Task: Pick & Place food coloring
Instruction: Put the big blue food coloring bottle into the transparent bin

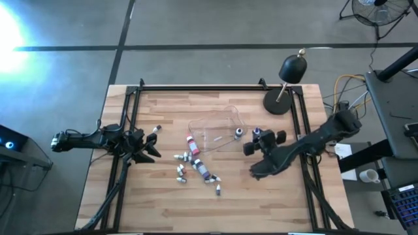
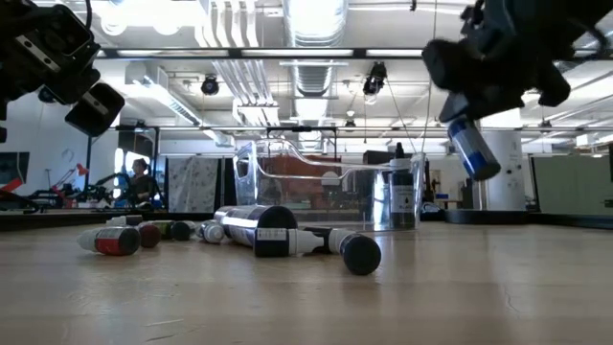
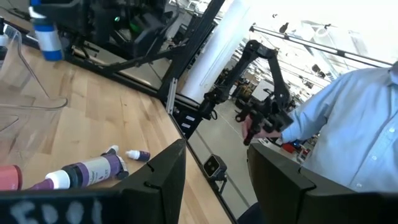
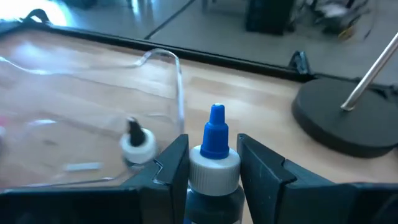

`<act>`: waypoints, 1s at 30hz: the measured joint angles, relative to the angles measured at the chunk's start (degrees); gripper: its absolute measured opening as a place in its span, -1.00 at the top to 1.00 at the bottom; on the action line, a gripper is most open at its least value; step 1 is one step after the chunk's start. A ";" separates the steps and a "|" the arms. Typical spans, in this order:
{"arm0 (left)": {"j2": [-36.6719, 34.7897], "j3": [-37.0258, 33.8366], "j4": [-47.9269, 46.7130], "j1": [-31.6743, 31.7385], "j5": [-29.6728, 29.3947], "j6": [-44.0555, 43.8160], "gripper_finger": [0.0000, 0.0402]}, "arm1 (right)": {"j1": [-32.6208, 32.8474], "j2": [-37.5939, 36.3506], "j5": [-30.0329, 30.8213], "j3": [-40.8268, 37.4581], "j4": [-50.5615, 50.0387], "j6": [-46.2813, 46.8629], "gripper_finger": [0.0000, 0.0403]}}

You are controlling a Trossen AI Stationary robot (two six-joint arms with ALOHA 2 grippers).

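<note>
My right gripper [image 1: 261, 139] hangs above the table beside the clear tray's [image 1: 215, 127] right end, shut on a blue food coloring bottle [image 4: 214, 155] with a white cap. One dark bottle [image 4: 137, 146] stands in the tray. Several more food coloring bottles [image 1: 192, 164] lie on their sides on the wood in front of the tray. My left gripper [image 1: 151, 147] waits at the table's left, raised and open, nothing between its fingers [image 3: 158, 180]. My right gripper pinches the bottle between its two fingers at the white cap's collar [image 4: 214, 171], one finger [image 4: 171, 165] on each side. The bottle hangs crosswise to the fingers, blue tip pointing up. It is tilted and lifted clear of the table [image 2: 472, 149].
A black domed lamp [image 1: 287, 81] stands on its round base at the far right corner, close behind my right gripper. A black frame rail [image 1: 215, 87] borders the table. A person in a light blue shirt [image 3: 348, 124] stands beyond the table edge.
</note>
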 joint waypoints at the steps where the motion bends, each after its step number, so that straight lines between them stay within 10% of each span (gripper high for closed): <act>1: 0.01 0.00 0.00 -0.02 0.00 0.00 0.27 | -0.36 1.00 0.49 -0.51 -0.12 0.18 0.47; 16: 0.02 0.00 0.00 -0.02 0.00 0.00 0.27 | -4.15 12.46 3.08 -8.68 -0.49 26.86 0.46; 30: 0.00 0.00 0.00 -0.01 0.00 0.01 0.27 | -3.73 5.05 2.36 -7.43 -0.25 13.43 0.27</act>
